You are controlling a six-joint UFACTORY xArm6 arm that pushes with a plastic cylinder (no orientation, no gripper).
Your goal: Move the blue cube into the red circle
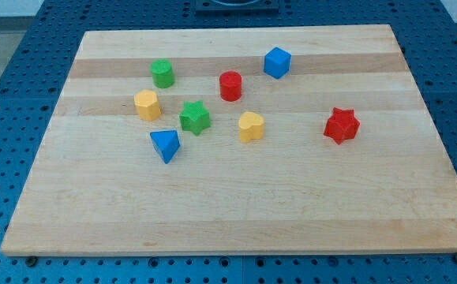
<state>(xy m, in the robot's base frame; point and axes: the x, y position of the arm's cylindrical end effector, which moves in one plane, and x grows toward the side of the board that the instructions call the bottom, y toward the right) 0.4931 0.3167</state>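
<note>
Blue cube (277, 62) sits far on the table (236, 213), right of centre, with the red cylinder (230, 85) (the "red circle") just beside it on the near-left, not touching; the yellow heart (251, 126), green star (195, 117), green cylinder (162, 73), yellow block (147, 104) and blue triangle (166, 145) spread out left, the red star (341, 125) well apart to the right. Looks like the approach step, nothing in contact yet: next move calls for getting behind the cube's far-right side and pushing it near-left into the red cylinder. My tip isn't in frame, so I cannot tell the tool's state or position relative to the blocks; only a dark smudge shows, cut off at the right edge.
</note>
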